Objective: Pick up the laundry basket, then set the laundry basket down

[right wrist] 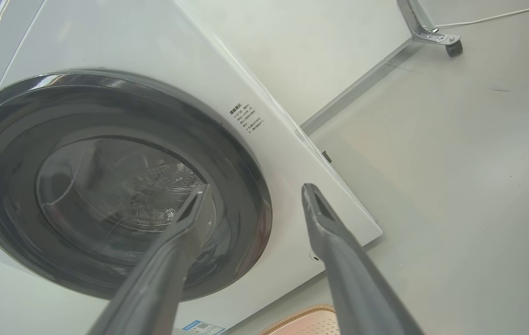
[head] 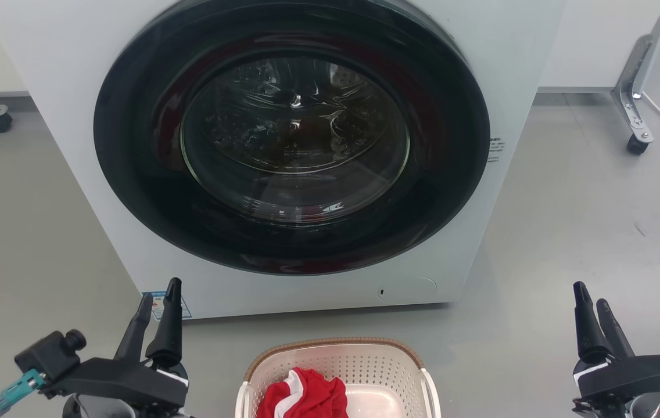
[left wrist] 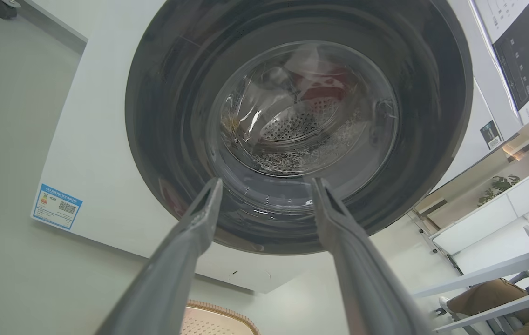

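Your laundry basket (head: 365, 366) sits on the grey floor (head: 568, 220) at the bottom middle of the head view, just in front of the white washing machine (head: 74, 87) and not touching it. Its brown woven-look rim faces the machine, and the near part is cut off by the picture's edge. A red and white garment (head: 307, 395) lies bunched inside it, against the left half. You can see white handles at its left and right sides.

Your left gripper (head: 160, 291) is at the lower left, well to the left of the basket, with its fingers pointing up toward the machine's lower front. In the left wrist view its two fingers stand apart with nothing between them, aimed at the round dark door (head: 292, 133), which is closed. A blue label (left wrist: 56, 206) is stuck near the machine's lower corner.

Your right gripper (head: 590, 294) is at the lower right, well to the right of the basket, above bare floor. In the right wrist view its fingers are also spread with nothing held, and a slice of the basket's rim shows at the bottom edge.

Neither gripper touches the basket. A metal leg with a castor (head: 635, 144) stands on the floor at the far right.
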You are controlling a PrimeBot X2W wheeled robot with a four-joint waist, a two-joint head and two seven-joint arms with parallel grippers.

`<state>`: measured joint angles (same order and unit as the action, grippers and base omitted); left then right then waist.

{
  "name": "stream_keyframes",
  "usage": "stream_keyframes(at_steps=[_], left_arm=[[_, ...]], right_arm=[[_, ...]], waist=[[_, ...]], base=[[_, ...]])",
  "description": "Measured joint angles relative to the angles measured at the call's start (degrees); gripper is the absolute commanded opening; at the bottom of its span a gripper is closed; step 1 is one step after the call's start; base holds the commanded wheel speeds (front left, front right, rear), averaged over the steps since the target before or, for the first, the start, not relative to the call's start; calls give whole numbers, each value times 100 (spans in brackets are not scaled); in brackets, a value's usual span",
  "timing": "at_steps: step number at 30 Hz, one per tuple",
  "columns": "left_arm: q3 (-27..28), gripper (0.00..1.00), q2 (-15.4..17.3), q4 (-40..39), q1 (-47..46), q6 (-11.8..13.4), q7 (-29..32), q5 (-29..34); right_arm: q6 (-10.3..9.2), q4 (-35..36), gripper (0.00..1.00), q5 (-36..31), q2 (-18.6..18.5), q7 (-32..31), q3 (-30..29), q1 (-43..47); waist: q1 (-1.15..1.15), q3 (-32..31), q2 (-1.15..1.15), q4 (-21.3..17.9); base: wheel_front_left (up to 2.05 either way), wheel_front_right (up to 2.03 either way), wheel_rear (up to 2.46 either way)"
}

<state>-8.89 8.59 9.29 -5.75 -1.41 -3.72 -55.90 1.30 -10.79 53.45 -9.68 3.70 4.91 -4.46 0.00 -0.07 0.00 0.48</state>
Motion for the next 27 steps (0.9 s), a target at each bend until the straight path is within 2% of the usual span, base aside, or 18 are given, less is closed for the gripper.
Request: stream_keyframes(at_steps=[27], left_arm=[[-597,100,208,-276,1,452,-397,1976]], right_arm=[[-391,291,100,-2282,-337,531,715,1]], waist=[[0,-11,0,18]], base=[[0,0,0]])
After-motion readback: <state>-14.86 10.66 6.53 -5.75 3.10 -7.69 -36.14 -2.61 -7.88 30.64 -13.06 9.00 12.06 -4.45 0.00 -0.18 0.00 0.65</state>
